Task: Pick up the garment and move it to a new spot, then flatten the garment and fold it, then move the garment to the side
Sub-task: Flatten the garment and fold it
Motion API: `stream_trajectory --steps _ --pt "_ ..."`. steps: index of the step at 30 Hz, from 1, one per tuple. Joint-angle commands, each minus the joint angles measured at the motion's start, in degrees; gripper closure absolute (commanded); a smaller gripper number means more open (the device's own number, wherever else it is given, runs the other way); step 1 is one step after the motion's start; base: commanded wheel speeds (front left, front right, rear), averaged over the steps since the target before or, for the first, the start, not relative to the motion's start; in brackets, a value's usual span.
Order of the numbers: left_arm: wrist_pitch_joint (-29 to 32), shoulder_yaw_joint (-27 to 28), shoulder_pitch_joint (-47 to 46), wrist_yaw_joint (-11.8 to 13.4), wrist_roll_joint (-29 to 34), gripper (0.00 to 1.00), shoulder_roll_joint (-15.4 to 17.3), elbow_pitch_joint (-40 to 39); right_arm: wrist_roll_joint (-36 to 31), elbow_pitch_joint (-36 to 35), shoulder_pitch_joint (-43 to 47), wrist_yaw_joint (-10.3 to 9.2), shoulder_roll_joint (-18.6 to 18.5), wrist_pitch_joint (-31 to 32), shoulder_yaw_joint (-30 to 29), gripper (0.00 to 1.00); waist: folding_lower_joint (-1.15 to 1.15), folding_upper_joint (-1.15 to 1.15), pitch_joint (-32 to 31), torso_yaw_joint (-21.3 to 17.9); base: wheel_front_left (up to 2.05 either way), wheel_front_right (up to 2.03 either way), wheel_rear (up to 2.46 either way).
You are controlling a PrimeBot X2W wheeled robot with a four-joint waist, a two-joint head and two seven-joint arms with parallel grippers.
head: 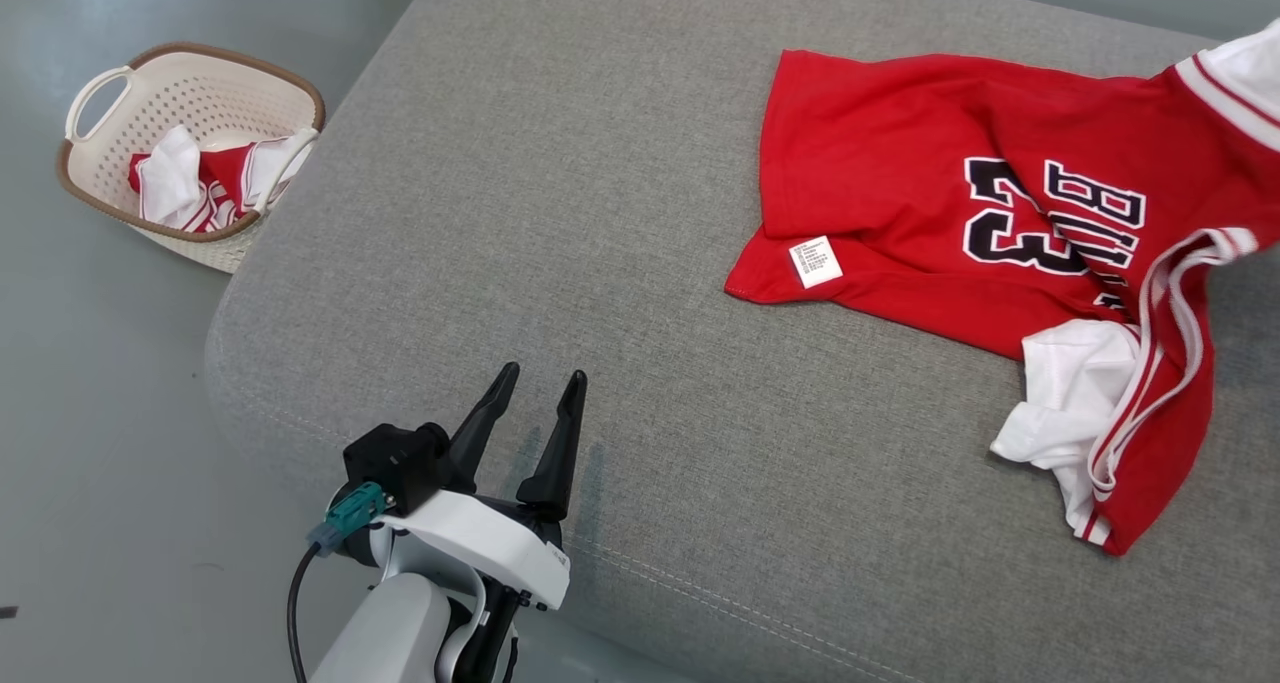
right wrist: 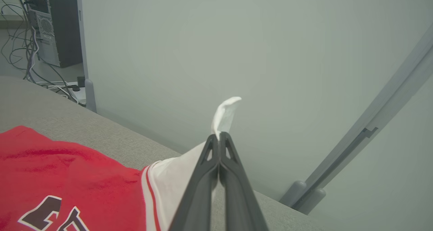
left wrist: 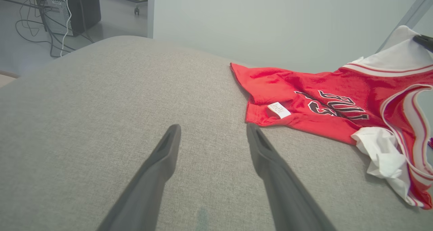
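On the red garment [head: 880, 133]: a black, white-edged number "23", with block letters starting "BU" alongside, both turned sideways as my head camera sees them. On the white care label [head: 816, 261] at its folded hem: printed lines too small for me to read.

Left gripper [left wrist: 213, 126] hangs over the grey cushion [left wrist: 101, 99], jaws spread wide. The red jersey [left wrist: 304, 89] lies rumpled just off to the right, white label [left wrist: 279, 110] face up near the right fingertip. PC tower [left wrist: 64, 7] and cables [left wrist: 30, 28] sit back left.
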Motion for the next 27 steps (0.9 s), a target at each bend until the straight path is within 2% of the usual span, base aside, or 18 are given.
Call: stream_trajectory --steps 1,4,5,6,7,10,13,17,22,25,27 --pt "-0.28 1.4 0.21 -0.29 -0.4 0.0 1.31 -1.12 -1.25 0.31 -1.19 0.17 -1.06 -0.44 -1.05 1.0 0.0 0.0 0.34 0.46 0.0 0.0 0.0" --pt "-0.28 0.96 0.17 -0.37 -0.48 0.0 1.31 -1.06 -3.12 3.39 -2.08 0.17 -2.66 0.04 -5.6 1.0 0.0 0.0 0.73 0.91 0.0 0.0 0.0" --pt "-0.28 0.8 0.19 -0.38 -0.55 0.0 1.31 -1.06 -3.62 4.51 -2.21 0.17 -3.06 0.32 -7.39 0.83 0.0 0.0 0.8 1.02 0.0 0.0 0.0" --pt "-0.28 0.68 0.2 -0.38 -0.62 0.0 1.31 -1.06 -4.43 5.67 -2.25 0.17 -3.46 0.86 -9.06 0.35 0.0 0.0 0.84 1.06 0.0 0.0 0.0" --pt "-0.28 0.58 0.22 -0.39 -0.68 0.0 1.31 -1.08 -5.32 6.86 -2.17 0.17 -3.74 1.65 -10.61 0.0 0.0 0.0 0.87 1.03 0.0 0.0 0.0" --pt "-0.28 0.33 0.23 -0.38 -0.89 0.0 1.31 -1.07 -7.5 8.64 -1.63 0.17 -4.26 1.66 -15.5 0.0 0.0 0.0 0.81 0.43 0.0 0.0 0.0" --pt "-0.28 0.26 0.26 -0.28 -0.87 0.0 1.31 -1.13 -9.78 7.79 -0.54 0.17 -3.27 0.52 -19.1 0.0 0.0 0.0 0.41 -0.72 0.0 0.0 0.0" --pt "-0.28 0.36 0.36 -0.33 -0.5 0.0 1.31 -0.77 -11.4 3.48 2.44 0.17 2.43 -0.52 -18.73 0.0 0.0 0.0 -0.42 -3.04 0.0 0.0 0.0" --pt "-0.28 0.28 0.26 -0.49 -0.31 0.0 1.31 -0.18 -9.33 -5.89 9.32 0.17 10.61 -0.73 -8.51 0.0 0.0 0.0 -1.49 -6.08 0.0 0.0 0.0" --pt "-0.28 0.22 0.25 -0.56 -0.32 0.0 1.31 0.09 -5.49 -10.84 14.78 0.17 12.72 -0.74 0.38 0.0 0.0 0.0 -2.09 -7.38 0.0 0.0 0.0" --pt "-0.28 0.11 0.35 -0.59 -0.34 0.0 1.31 0.32 -2.72 -13.25 18.16 0.17 12.44 -0.75 6.17 0.0 0.0 0.0 -2.48 -7.96 0.0 0.0 0.0"
